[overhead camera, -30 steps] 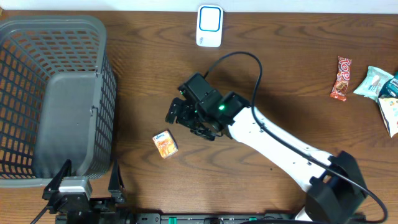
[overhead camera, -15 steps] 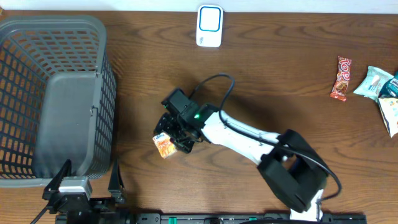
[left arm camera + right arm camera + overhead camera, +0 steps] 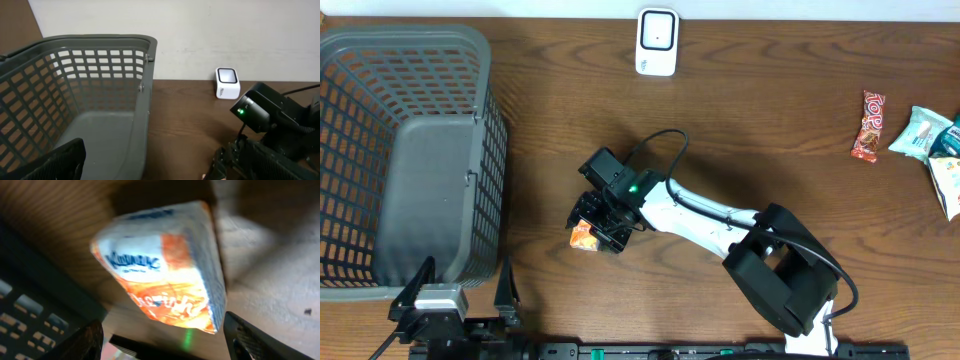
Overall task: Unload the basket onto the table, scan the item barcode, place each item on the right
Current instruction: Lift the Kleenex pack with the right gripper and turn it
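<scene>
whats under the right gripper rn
A small orange and white packet lies on the wooden table beneath the right gripper, between its open fingers. The overhead view shows about half of it; the gripper covers the rest. Its underside and any barcode are hidden.

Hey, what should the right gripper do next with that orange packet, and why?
Probably close the right gripper on the orange packet. The right wrist view shows it lying on the table between the spread fingers, not pinched, so it likely cannot be lifted for scanning yet.
</scene>
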You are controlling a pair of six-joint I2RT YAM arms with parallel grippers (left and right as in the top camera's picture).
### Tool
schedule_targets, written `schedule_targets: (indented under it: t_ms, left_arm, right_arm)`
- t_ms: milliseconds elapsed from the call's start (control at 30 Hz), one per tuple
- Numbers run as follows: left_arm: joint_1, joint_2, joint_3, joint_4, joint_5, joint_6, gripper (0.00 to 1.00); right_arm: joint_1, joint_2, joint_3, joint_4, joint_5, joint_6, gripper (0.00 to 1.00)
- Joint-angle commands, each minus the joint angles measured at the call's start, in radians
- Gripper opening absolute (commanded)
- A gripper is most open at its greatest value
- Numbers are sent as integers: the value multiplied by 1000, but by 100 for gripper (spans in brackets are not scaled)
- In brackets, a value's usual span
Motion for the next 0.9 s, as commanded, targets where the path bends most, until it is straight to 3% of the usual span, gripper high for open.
schedule_targets:
  t_ms: [0,167,400,767,867]
  left_arm:
    - [6,-5,4,3,2,-5,98]
    - [6,-5,4,3,2,-5,98]
    - [6,-5,4,3,2,-5,98]
    - [6,-5,4,3,2,-5,98]
    - [6,-5,4,3,2,-5,98]
  right_arm:
    - [-20,7,-2,0,-11,-160,71]
    - [2,7,-2,-8,-40,-270,71]
    - [31,7,-2,-64,-77,-177,63]
    - [31,10,-3,-108,183,-160,66]
    - [31,14,-3,-107,186,-129,55]
